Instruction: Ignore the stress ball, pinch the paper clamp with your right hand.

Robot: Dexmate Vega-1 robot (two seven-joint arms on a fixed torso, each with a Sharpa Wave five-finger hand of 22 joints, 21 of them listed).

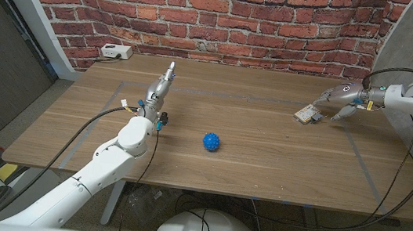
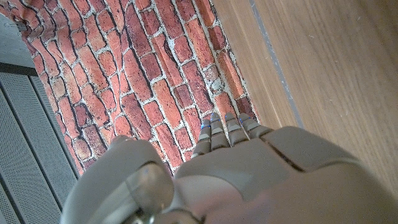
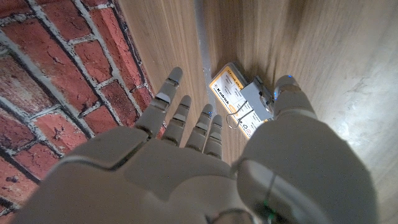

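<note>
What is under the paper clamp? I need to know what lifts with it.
The paper clamp is clipped on a small yellow-edged printed card lying on the wooden table. The right robot hand hovers over it; the card's far end is in plain view.

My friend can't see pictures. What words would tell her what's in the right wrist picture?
A grey robot hand reaches toward a paper clamp clipped on a small yellow-and-white card lying on a wooden table. Its thumb tip is right at the clamp, and its other fingers are spread apart and hold nothing. A red brick wall stands behind the table.
</note>
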